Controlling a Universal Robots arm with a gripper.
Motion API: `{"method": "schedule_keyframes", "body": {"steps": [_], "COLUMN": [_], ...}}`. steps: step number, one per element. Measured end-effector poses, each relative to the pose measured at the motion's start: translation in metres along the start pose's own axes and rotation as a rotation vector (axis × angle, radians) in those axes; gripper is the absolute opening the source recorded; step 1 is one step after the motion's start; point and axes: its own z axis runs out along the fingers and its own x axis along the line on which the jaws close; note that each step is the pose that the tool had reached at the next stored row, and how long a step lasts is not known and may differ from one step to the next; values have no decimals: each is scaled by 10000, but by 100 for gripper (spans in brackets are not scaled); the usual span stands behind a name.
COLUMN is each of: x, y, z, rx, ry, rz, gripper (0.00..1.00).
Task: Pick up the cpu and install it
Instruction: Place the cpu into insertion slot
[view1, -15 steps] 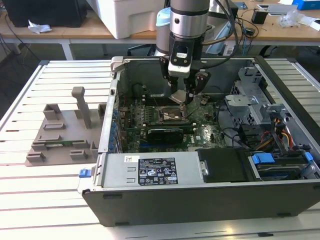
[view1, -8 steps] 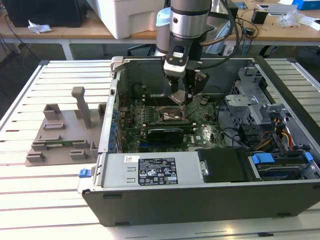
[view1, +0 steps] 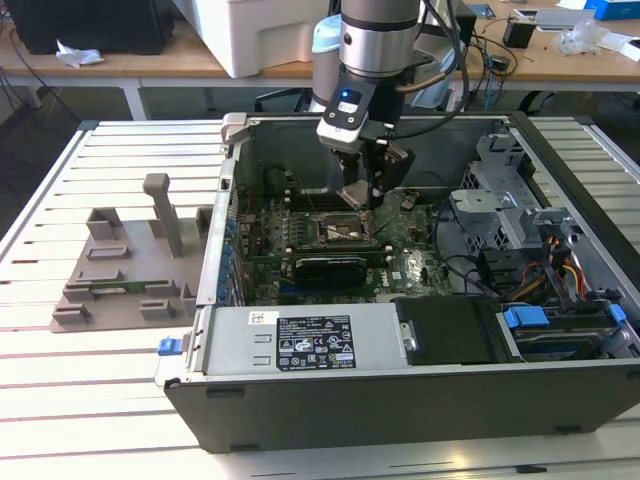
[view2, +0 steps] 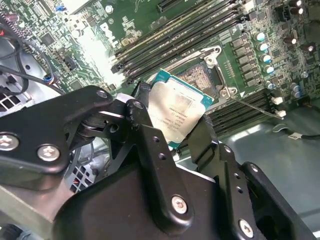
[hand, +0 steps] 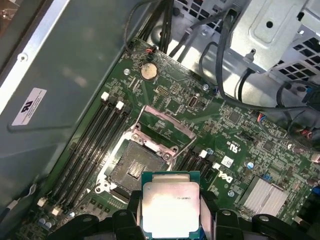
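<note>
Silvery-grey top, teal-green rim: the cpu (view2: 177, 112) is pinched at two opposite edges by the gripper (view2: 172, 116), whose black fingers (view2: 202, 140) are clamped tight on it. It's hanging in the air over the open socket (hand: 132, 167), a bit off to one side of it and not seated at all. The socket's metal load frame (hand: 165, 125) is flipped up and the contact bed underneath is bare. Long black memory slots (hand: 90, 145) run along both flanks of the socket on the green motherboard (hand: 235, 150). A round coin battery (hand: 148, 71) sits past the raised frame. In the exterior view the arm reaches down into the opened case (view1: 400, 400), straight above the socket.
</note>
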Motion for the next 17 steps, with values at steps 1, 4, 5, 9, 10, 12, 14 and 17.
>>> {"method": "schedule_keyframes", "body": {"steps": [1, 4, 5, 9, 10, 12, 14, 17], "x": [0, 0, 0, 0, 0, 0, 0, 0], "y": [0, 0, 0, 0, 0, 0, 0, 0], "z": [0, 0, 0, 0, 0, 0, 0, 0], "rx": [2, 7, 8, 16, 18, 23, 26, 33], "ry": [0, 1, 1, 1, 1, 2, 2, 2], "rz": [67, 236, 272, 530, 611, 750, 853, 1103], "gripper": [54, 54, 54, 54, 54, 54, 54, 54]}}
